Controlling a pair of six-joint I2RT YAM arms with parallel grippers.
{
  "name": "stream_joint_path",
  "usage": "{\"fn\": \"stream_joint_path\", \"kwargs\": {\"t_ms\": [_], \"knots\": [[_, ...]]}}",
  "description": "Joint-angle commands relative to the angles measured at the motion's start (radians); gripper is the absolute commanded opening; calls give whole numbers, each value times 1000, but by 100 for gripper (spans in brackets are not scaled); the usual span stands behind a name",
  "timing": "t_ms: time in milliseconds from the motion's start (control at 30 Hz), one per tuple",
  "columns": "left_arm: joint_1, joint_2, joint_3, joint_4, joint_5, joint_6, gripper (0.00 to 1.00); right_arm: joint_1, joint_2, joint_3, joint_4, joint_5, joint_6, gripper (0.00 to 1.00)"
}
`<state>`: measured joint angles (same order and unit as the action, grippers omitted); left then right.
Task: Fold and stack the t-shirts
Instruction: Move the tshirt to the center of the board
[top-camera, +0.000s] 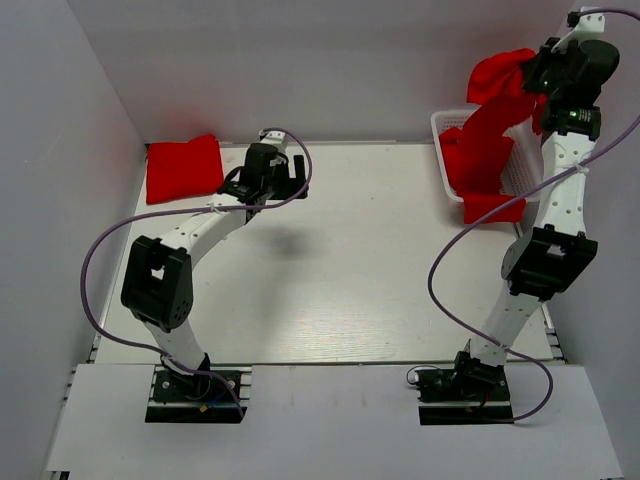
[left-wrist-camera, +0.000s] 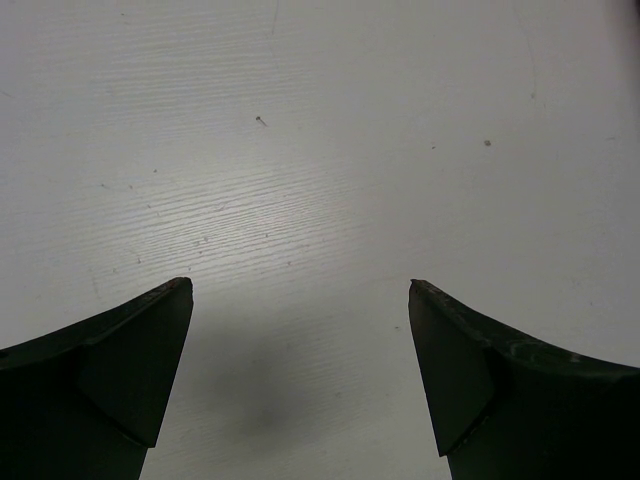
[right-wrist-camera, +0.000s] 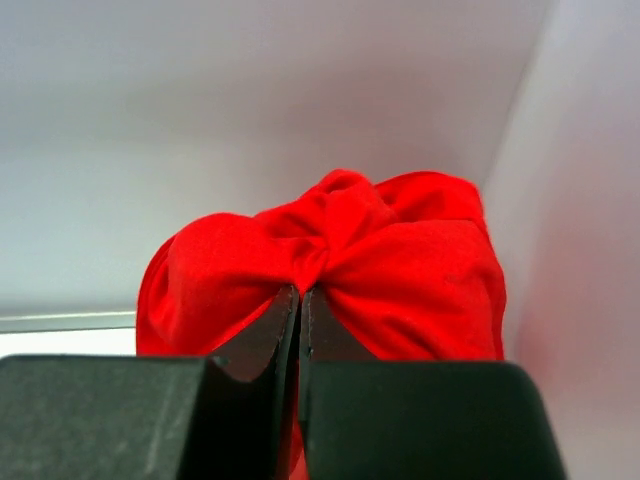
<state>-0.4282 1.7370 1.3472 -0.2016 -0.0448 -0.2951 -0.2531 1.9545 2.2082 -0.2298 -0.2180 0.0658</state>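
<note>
My right gripper is raised high at the back right, shut on a bunched red t-shirt that hangs from it down into the white basket. In the right wrist view the cloth bulges on both sides of the closed gripper. More red cloth lies in the basket and over its near rim. A folded red t-shirt lies at the back left of the table. My left gripper is open and empty just right of it, above bare white table.
White walls close in the table at the left, back and right. The basket stands against the back right corner. The right arm rises beside the basket's right side. A purple cable loops off the left arm.
</note>
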Motion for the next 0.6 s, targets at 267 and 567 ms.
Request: {"fn": "stream_joint_path", "kwargs": {"t_ms": [267,567], "knots": [[5,-157,-8,-100,-61,-71,99,99,-184,16,40,-443,-8,0],[5,-359,-104,-321,-188,-197,99,365,-296,-267,18,-590,-96,0]]}}
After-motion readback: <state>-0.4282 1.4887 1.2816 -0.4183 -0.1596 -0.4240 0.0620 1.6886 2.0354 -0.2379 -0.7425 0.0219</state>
